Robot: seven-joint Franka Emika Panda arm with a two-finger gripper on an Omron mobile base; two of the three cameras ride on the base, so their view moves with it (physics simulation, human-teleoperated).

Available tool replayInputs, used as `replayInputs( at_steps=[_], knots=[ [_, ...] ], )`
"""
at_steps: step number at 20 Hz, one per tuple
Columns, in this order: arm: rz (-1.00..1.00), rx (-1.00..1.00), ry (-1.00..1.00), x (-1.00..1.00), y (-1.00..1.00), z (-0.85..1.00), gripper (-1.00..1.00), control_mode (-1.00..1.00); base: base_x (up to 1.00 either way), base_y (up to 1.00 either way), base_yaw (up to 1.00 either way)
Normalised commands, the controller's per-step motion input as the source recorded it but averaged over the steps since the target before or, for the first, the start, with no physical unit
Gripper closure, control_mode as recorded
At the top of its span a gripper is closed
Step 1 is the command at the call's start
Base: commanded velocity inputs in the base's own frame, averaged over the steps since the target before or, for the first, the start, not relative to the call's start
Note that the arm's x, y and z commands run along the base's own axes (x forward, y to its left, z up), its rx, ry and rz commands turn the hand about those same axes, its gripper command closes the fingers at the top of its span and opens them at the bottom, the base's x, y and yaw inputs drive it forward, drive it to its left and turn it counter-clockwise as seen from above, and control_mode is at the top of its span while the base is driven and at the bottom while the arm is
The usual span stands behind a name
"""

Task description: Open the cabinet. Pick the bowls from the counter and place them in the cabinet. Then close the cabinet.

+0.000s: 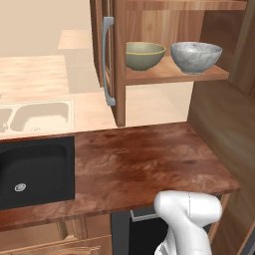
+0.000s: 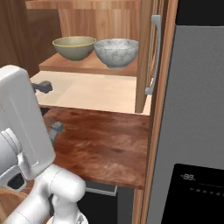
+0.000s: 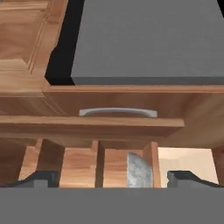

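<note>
Up at about 12 o'clock in both base views, the cabinet [image 1: 117, 60] stands with its doors swung open, and both bowls sit on its wooden shelf [image 1: 169, 73]. From the left base view the olive-yellow bowl [image 1: 144, 55] is at 9 o'clock of the white-grey bowl [image 1: 195, 57]; the two are just beside each other, and whether their rims touch is hard to tell. A door's grey bar handle [image 1: 107, 61] hangs at 9 o'clock of the olive bowl. The cabinet's top is cut off by the frame edge in both base views.

Below, the dark reddish-brown bench [image 1: 144, 159] carries an inset black sink [image 1: 32, 172] at its 9 o'clock side, cut off by the frame.

From the hand view, the pincer [image 3: 109, 178] has its two dark fingertips [image 3: 38, 178] set wide apart with nothing between them. Past them, a sliver of the white-grey bowl [image 3: 139, 171] shows between wooden edges, mostly hidden. A door edge with its handle [image 3: 117, 112] runs across the middle, rolled sideways. A flat grey panel [image 3: 148, 39] fills the 12 o'clock area; what it belongs to is unclear there.
</note>
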Motion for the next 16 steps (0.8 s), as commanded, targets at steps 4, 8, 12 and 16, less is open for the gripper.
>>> replayInputs(
  at_steps=[4, 8, 12, 16],
  knots=[
    [0.27, 0.33, 0.10, 0.00, -0.46, -0.08, -1.00, -1.00, 0.00, 0.00, 0.00],
    [0.32, 0.25, -0.01, 0.05, -0.34, -0.50, -1.00, -1.00, 0.00, 0.00, 0.00],
    [0.26, 0.05, -0.15, 0.32, 0.00, -0.92, -1.00, -1.00, 0.00, 0.00, 0.00],
    [0.14, 0.00, -0.23, 0.50, 0.00, -0.79, -1.00, -1.00, 0.00, 0.00, 0.00]
  ],
)
